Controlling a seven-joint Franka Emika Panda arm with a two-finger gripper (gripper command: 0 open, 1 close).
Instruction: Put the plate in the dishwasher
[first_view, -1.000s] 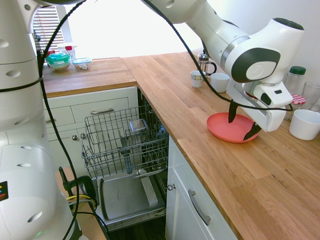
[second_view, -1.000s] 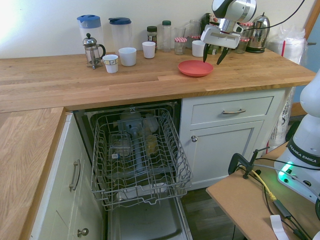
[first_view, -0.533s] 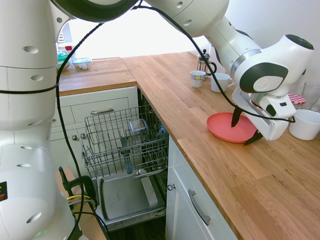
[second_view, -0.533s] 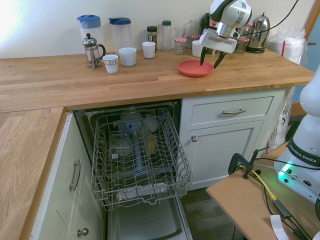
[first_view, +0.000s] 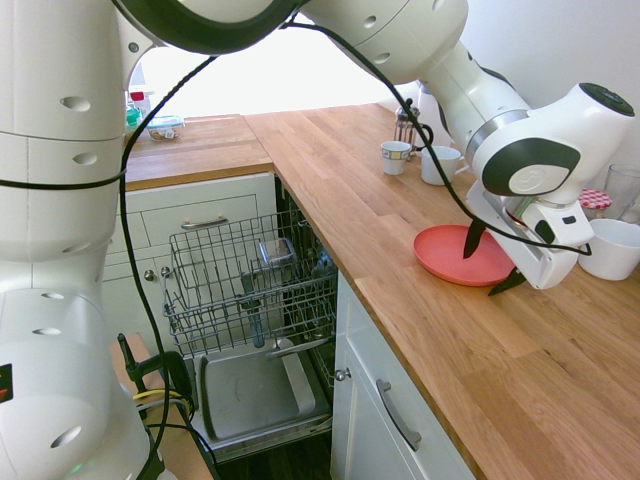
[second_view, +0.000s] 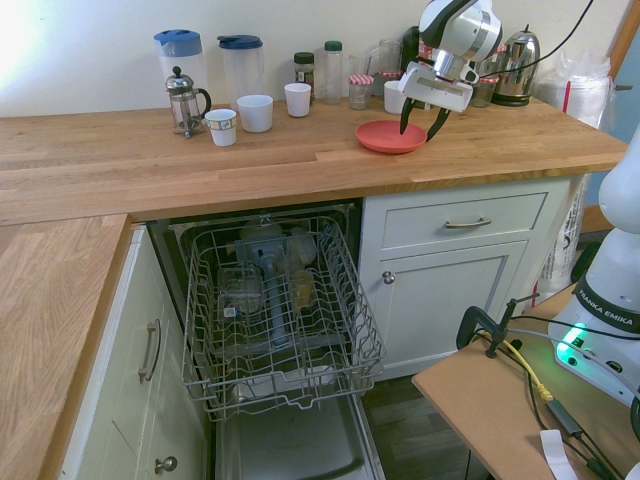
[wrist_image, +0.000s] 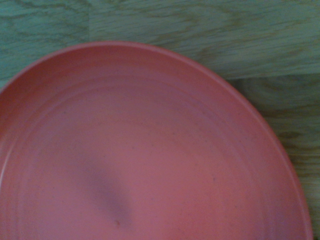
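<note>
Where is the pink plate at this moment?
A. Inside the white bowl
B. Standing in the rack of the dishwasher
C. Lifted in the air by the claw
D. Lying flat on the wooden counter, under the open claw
D: the plate lies flat on the counter, with the open claw over its edge; the dishwasher rack holds no plate.

You have one coral plate right under the pincer. Away from it along the counter stand three white mugs, one patterned cup, one French press and two blue-lidded jugs. Close behind the pincer are one kettle and two red-checked jars. One dishwasher rack sits below.
</note>
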